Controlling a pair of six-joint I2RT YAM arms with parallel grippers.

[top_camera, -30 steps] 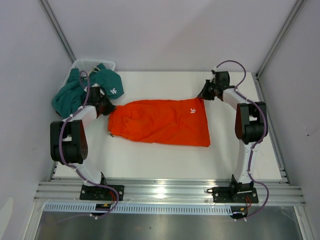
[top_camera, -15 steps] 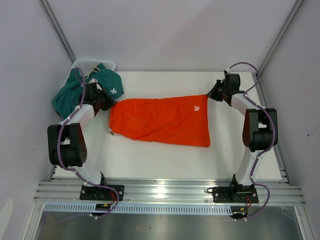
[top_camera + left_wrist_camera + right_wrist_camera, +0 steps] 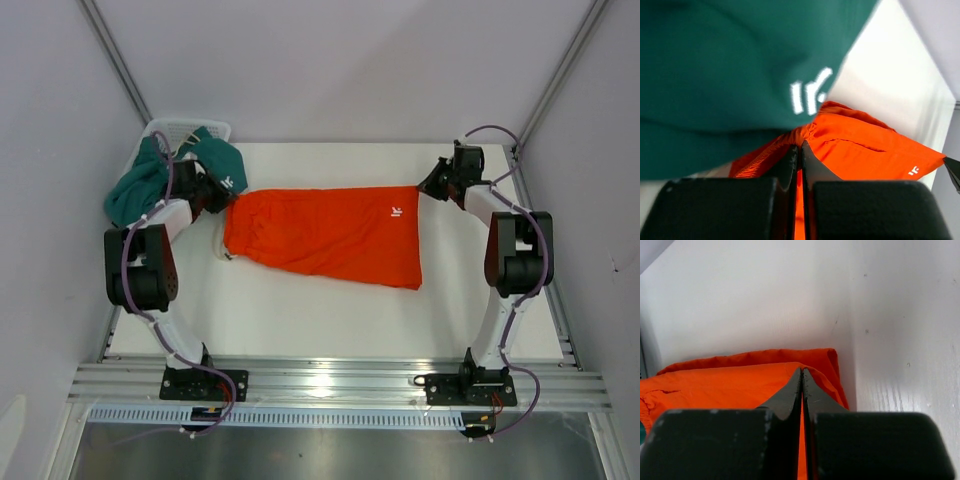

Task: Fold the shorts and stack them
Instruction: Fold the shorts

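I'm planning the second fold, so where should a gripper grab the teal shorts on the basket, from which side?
Probably the logo-bearing edge of the teal shorts, approached from the table side: it overhangs the white mesh basket toward the table, while the rest lies bunched.

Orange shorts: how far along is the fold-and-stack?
Done: the orange shorts are folded in half lengthwise, one leg over the other. In hand: left gripper and right gripper are each shut on a far corner, with the fabric taut between them. Remaining: the further folds, plus the teal shorts, heaped over the white basket; nothing is stacked.
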